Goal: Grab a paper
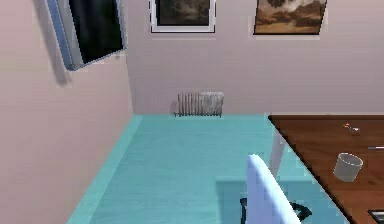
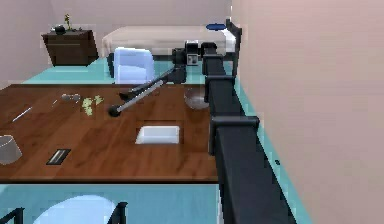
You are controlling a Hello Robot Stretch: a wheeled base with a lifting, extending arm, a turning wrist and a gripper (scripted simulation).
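Observation:
A flat white rectangle (image 2: 158, 134), like a sheet or pad of paper, lies on the brown wooden table (image 2: 100, 140) in the arm side view. The dark arm (image 2: 235, 140) rises along the table's right end. The gripper (image 2: 120, 107) reaches from it down to the left over the tabletop. The white rectangle lies a little right of and nearer than the fingers' far end. Small yellowish bits (image 2: 92, 103) and a grey thing (image 2: 70, 97) lie on the table just left of that end. The gripper holds nothing.
A white cup (image 2: 5, 148) and a small dark thing (image 2: 58, 156) are on the table. White chairs (image 2: 133, 65) (image 2: 75, 210) stand at its far and near sides. Beyond are a bed (image 2: 165, 40) and a dark cabinet (image 2: 70, 45). Ahead: table (image 1: 320, 145), cup (image 1: 347, 166), chair (image 1: 268, 195), radiator (image 1: 200, 103), teal floor (image 1: 170, 160).

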